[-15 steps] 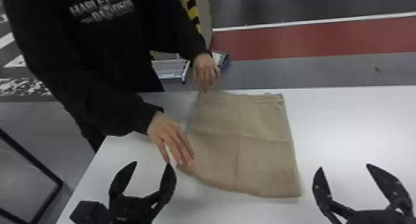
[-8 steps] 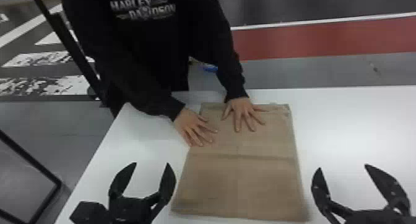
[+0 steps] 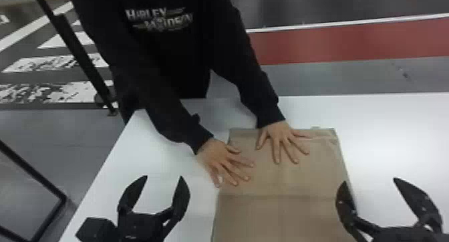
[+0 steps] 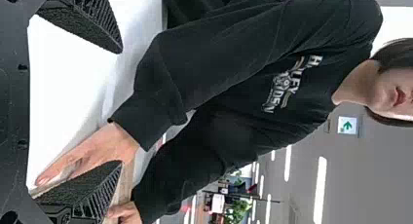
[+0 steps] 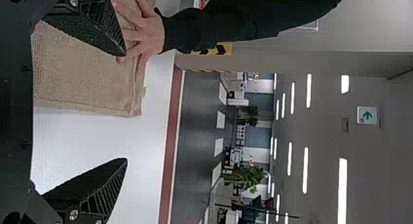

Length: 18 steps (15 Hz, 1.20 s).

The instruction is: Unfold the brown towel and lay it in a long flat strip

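Lying flat between left claw [image 3: 163, 176] and right claw [image 3: 369, 180], both with fingers spread, the brown towel [image 3: 277, 213] is bearing a person's hands [image 3: 222, 159] just beyond them; reaching in too soon, either could be pinching skin or skewing cloth

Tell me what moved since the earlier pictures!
The towel slid toward the robot and a little right. The person's two hands moved that way too, now spread on it. The left gripper and right gripper stayed open where they were.
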Motion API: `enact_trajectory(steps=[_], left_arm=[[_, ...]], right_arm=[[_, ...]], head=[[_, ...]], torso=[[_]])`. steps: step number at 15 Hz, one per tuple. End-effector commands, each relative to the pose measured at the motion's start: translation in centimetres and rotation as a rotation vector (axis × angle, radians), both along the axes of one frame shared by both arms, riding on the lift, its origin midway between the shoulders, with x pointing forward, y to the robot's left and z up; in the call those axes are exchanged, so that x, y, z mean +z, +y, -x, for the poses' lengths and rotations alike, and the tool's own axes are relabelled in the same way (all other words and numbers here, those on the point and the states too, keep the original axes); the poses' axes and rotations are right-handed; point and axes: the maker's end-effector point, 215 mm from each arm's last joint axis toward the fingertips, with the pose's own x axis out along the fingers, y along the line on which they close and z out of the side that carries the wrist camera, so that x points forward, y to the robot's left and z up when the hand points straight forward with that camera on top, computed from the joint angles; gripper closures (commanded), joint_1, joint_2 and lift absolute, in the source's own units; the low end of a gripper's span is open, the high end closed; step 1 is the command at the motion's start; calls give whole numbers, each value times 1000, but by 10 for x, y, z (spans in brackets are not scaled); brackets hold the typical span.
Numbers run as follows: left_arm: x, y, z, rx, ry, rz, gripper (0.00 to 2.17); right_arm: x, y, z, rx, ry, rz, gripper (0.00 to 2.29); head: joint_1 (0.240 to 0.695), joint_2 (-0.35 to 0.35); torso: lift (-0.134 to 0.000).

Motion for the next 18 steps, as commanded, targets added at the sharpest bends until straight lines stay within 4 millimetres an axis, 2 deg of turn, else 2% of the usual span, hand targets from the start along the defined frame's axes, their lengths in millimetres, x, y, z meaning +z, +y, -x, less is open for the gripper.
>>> enact_trajectory(steps=[1, 14, 16, 18], left_arm=[[1, 0, 0, 1, -1, 2, 66], [5, -11, -6, -19, -10, -8, 66], [9, -25, -10, -53, -22, 0, 73], [20, -43, -25, -94, -46, -22, 76]], right_arm=[[1, 0, -1, 0, 0, 2, 113], [-2, -1, -5, -1, 14, 9, 113], [-2, -6, -5, -7, 14, 13, 113], [-4, -7, -5, -8, 19, 14, 113]], head=[[695, 241], [695, 229], [695, 219], [695, 202]], torso=[[-117], [-117], [-117], [-117]])
